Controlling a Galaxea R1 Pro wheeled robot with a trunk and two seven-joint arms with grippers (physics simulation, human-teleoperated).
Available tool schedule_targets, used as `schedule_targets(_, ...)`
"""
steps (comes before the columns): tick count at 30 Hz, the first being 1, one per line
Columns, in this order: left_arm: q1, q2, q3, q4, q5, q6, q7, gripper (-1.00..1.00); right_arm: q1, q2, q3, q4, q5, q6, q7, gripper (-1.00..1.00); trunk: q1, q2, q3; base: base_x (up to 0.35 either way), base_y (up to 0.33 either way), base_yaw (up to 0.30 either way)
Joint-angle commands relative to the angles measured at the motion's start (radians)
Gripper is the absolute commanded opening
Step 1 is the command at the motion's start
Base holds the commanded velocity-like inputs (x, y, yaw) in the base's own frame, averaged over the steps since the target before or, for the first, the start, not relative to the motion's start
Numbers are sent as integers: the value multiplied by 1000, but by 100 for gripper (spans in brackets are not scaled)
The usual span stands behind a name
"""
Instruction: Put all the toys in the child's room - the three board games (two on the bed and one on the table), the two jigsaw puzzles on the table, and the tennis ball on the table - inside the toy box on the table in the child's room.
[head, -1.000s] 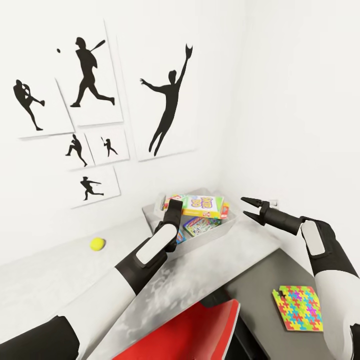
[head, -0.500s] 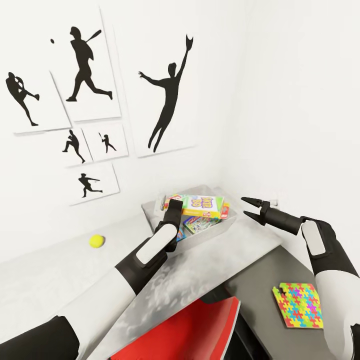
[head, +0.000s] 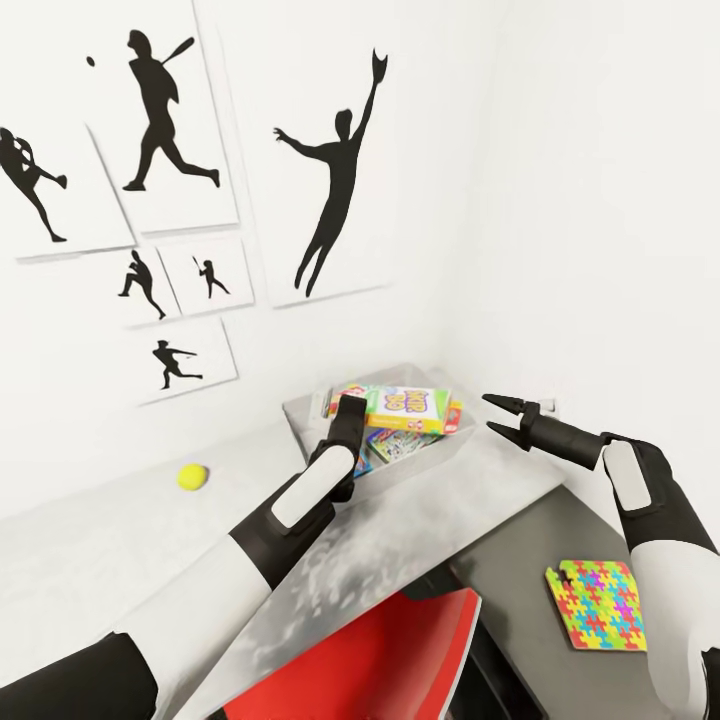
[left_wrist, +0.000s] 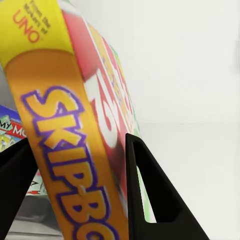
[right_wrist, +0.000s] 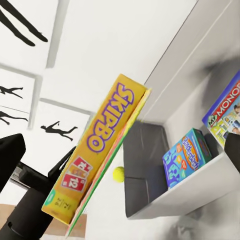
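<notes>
My left gripper (head: 345, 404) is shut on a yellow, green and pink board game (head: 407, 408), held tilted just above the light grey toy box (head: 435, 462). Up close, the game's Skip-Bo cover (left_wrist: 75, 150) sits between the dark fingers (left_wrist: 150, 200). Two more board games lie inside the box: a blue one (right_wrist: 185, 155) and a Monopoly one (right_wrist: 227, 117). To the right of the box, my right gripper (head: 498, 414) hangs open and holds nothing. The tennis ball (head: 192, 476) rests on the table (head: 430, 520) left of the box. A jigsaw puzzle (head: 597, 605) lies on the lower dark grey section.
A red chair (head: 380, 660) stands against the desk's near edge, below my left arm. The toy box sits in the corner where two white walls meet, and black sports silhouettes (head: 335, 190) hang on the left wall. The tennis ball (right_wrist: 118, 174) shows beyond the held game.
The whole picture has shifted a little, so the camera moved. Both arms and the held board game keep their places over the toy box.
</notes>
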Motion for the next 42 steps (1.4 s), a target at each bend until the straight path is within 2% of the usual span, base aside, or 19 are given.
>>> schedule_targets(1,-1,0,-2,-2,3,-5,3,-100,-1,0,-2,0,6,4,7,100,1,-2,-4,0,0,0)
schedule_targets(13,-3,0,1,-38,2,-5,6,-100,-1,-1,-2,-4,3,6,7,100,1,-2,-23,0,0,0)
schedule_targets(42,-4,0,9,-43,-5,-11,6,-100,-1,-1,-5,-6,3,7,10,100,1,-2,-71,0,0,0)
